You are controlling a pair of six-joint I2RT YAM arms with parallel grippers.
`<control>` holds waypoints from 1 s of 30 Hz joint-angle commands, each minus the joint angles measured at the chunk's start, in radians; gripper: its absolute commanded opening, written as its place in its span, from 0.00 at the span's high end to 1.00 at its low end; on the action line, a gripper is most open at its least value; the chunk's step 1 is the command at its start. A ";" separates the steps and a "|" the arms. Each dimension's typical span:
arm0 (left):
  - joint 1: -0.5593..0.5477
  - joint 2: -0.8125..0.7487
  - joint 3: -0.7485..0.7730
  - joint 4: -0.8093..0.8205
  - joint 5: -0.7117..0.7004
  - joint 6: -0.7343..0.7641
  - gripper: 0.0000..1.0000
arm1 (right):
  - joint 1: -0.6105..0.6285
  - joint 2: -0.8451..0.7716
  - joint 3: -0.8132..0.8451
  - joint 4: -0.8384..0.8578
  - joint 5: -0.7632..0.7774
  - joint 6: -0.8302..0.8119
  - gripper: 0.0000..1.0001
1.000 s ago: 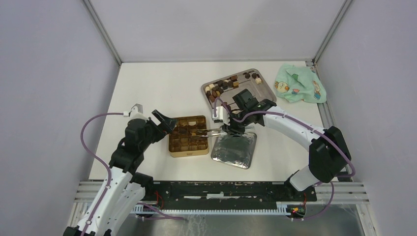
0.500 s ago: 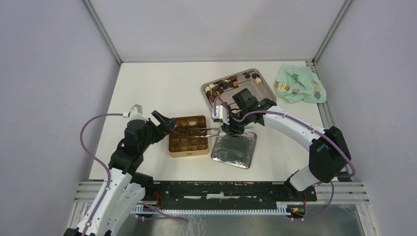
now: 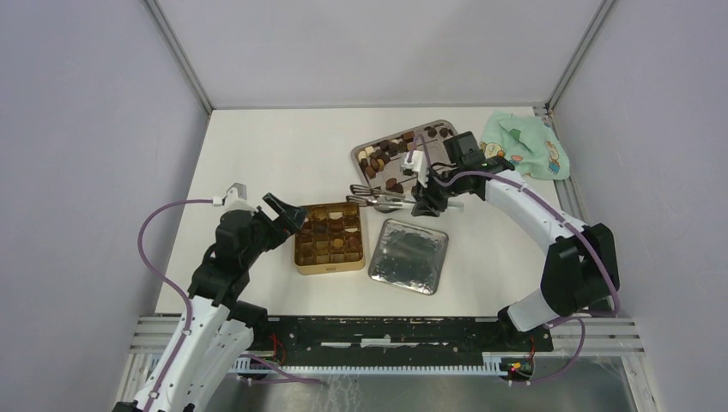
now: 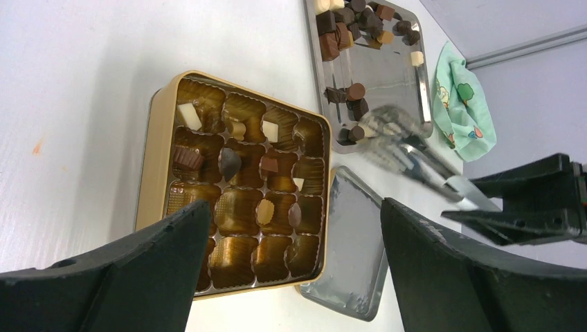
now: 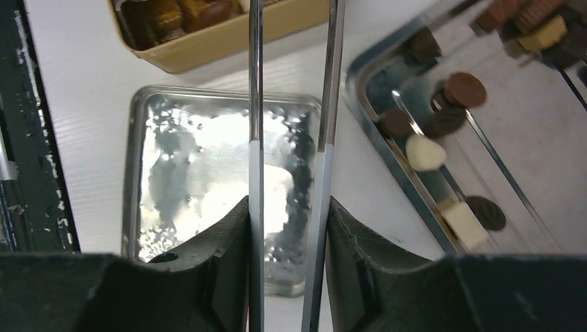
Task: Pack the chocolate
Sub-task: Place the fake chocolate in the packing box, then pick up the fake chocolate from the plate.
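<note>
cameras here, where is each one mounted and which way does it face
Top external: fixed above and behind the bases, looking down at the table; both arms show.
Left wrist: on the left arm, looking down past the open left gripper at the gold tin.
Right wrist: on the right arm, looking along the tongs clamped in the right gripper, over the silver lid.
Shared: both wrist views catch tin, lid and steel tray.

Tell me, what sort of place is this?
Probably a robot test booth: bare grey walls close in a white table, two robot arms are bolted at its near edge, and chocolates lie on a metal tray near a gold tin.
</note>
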State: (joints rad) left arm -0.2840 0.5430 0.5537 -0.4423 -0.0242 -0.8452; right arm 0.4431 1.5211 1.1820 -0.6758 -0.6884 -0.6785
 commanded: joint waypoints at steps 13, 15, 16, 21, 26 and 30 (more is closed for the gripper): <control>-0.002 0.002 0.009 0.004 -0.008 -0.032 0.03 | -0.149 0.188 0.188 0.104 0.235 0.053 0.57; -0.002 -0.001 0.007 0.001 -0.011 -0.032 0.03 | -0.148 0.212 0.205 0.107 0.240 0.057 0.58; -0.003 -0.001 0.006 0.001 -0.011 -0.032 0.03 | -0.149 0.222 0.207 0.110 0.240 0.061 0.58; -0.002 0.003 0.001 0.003 -0.012 -0.034 0.03 | -0.149 0.270 0.219 0.125 0.245 0.084 0.58; -0.003 0.013 0.006 0.007 -0.011 -0.032 0.03 | -0.147 0.305 0.231 0.129 0.243 0.099 0.58; -0.002 0.014 0.003 0.010 -0.011 -0.032 0.03 | -0.147 0.327 0.243 0.125 0.232 0.108 0.58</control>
State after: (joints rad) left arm -0.2840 0.5564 0.5537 -0.4484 -0.0246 -0.8467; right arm 0.2924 1.8362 1.3685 -0.5835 -0.4461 -0.5968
